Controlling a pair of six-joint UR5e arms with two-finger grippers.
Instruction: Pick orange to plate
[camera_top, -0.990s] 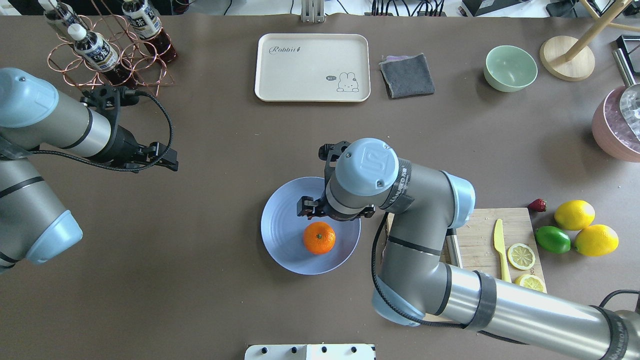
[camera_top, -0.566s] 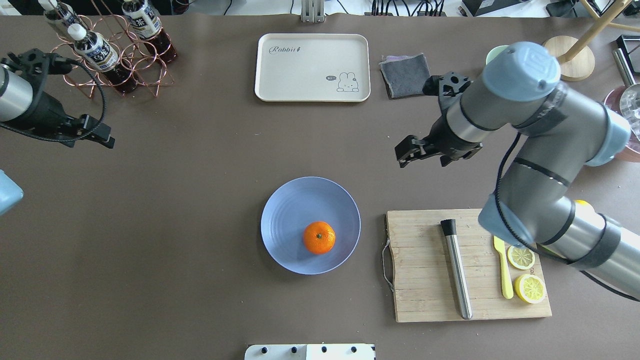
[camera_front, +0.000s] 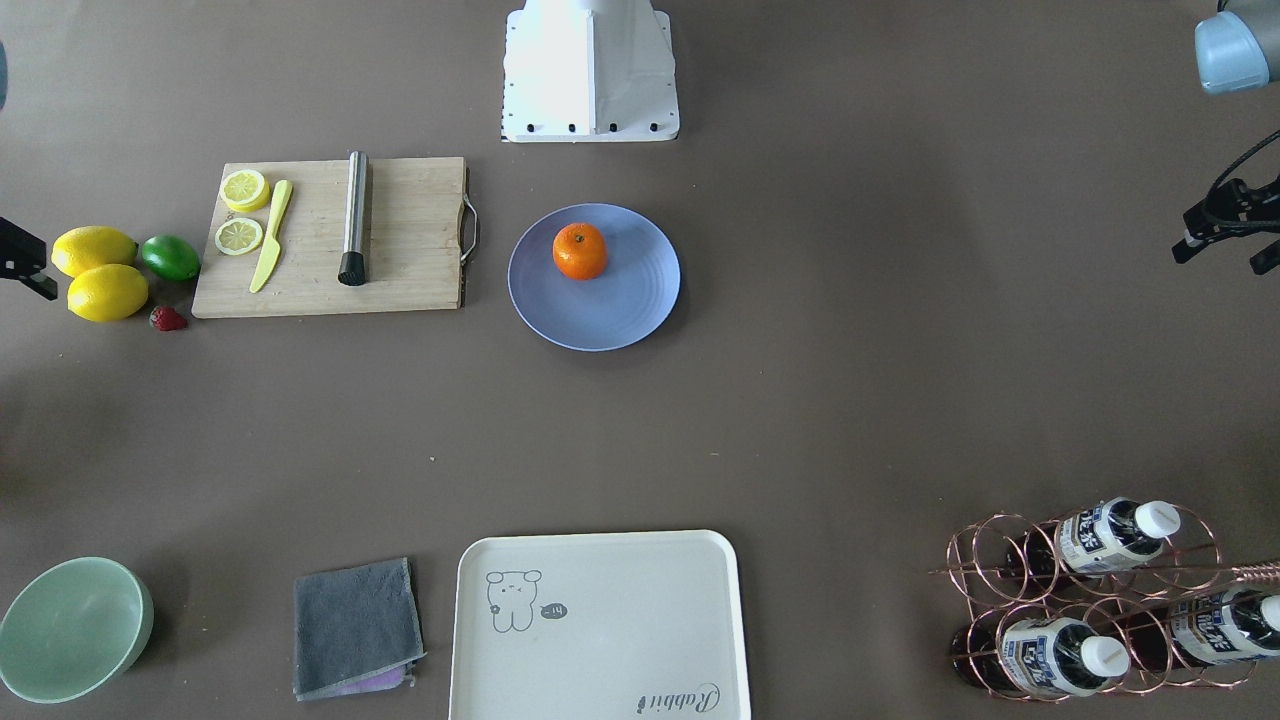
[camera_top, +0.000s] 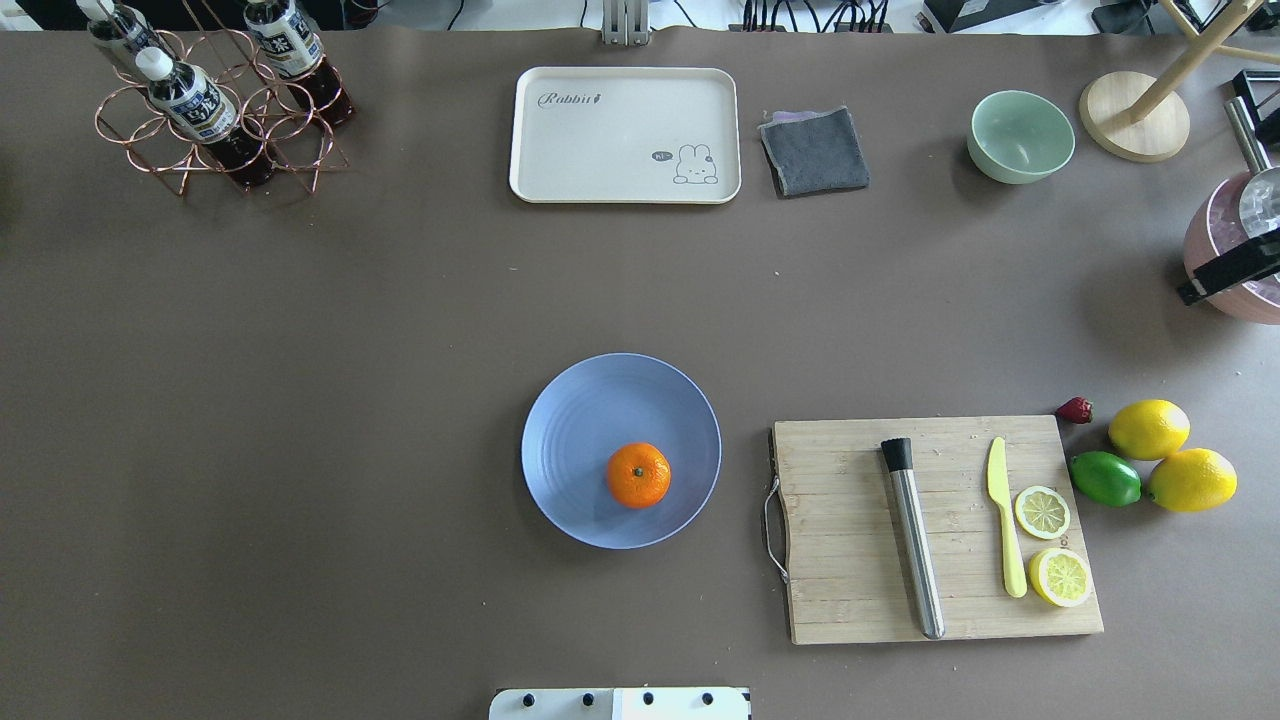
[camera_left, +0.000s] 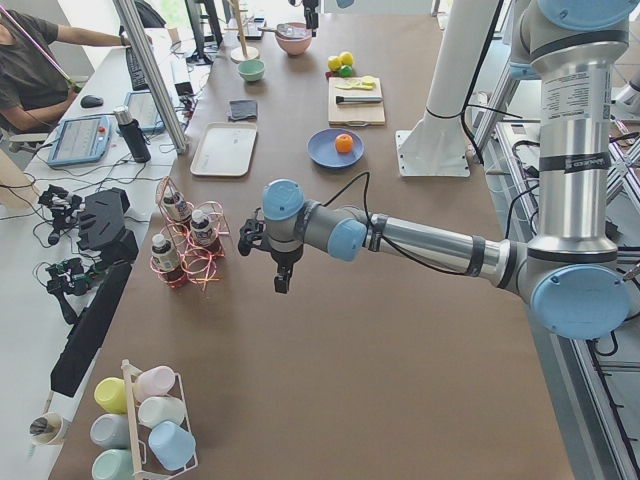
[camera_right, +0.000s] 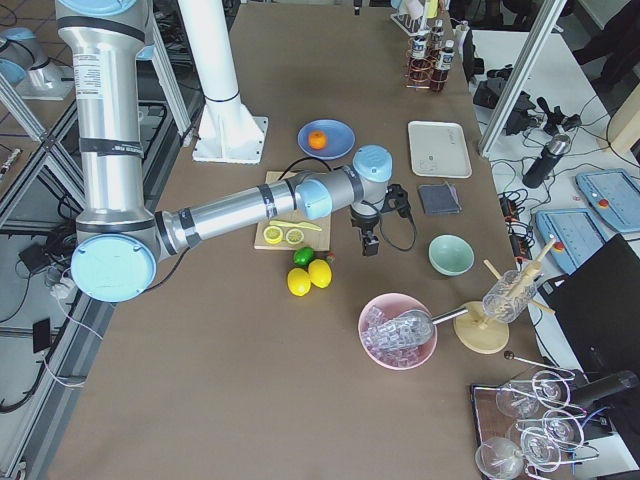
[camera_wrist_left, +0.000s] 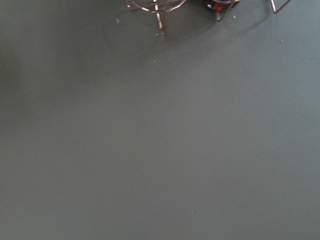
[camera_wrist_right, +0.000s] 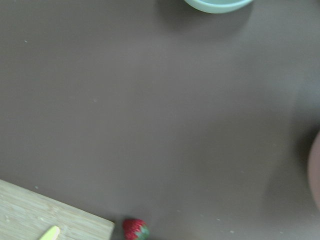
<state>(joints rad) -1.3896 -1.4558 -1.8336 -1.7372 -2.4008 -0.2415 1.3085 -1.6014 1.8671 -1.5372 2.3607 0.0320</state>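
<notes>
The orange (camera_top: 638, 475) lies on the blue plate (camera_top: 570, 430), in its near-right part; the front-facing view shows the same orange (camera_front: 580, 250) on the plate (camera_front: 615, 315). Nothing touches either. My right gripper (camera_top: 1230, 275) shows only as a black sliver at the overhead view's right edge, far from the plate, holding nothing. My left gripper (camera_front: 1228, 258) hangs at the front-facing view's right edge, its prongs apart and empty, beside the bottle rack in the left side view. Both wrist views show mostly bare table and no fingers.
A cutting board (camera_top: 850, 530) with a metal muddler (camera_top: 912, 540), yellow knife and lemon slices lies right of the plate. Beyond it are two lemons (camera_top: 1150, 430), a lime and a strawberry. Cream tray (camera_top: 625, 135), grey cloth, green bowl (camera_top: 1020, 135) and bottle rack (camera_top: 215, 110) line the far side.
The right arm rose from over the plate and swung away to the right edge. The left arm drew back out of the overhead view. The orange stayed put on the plate.
</notes>
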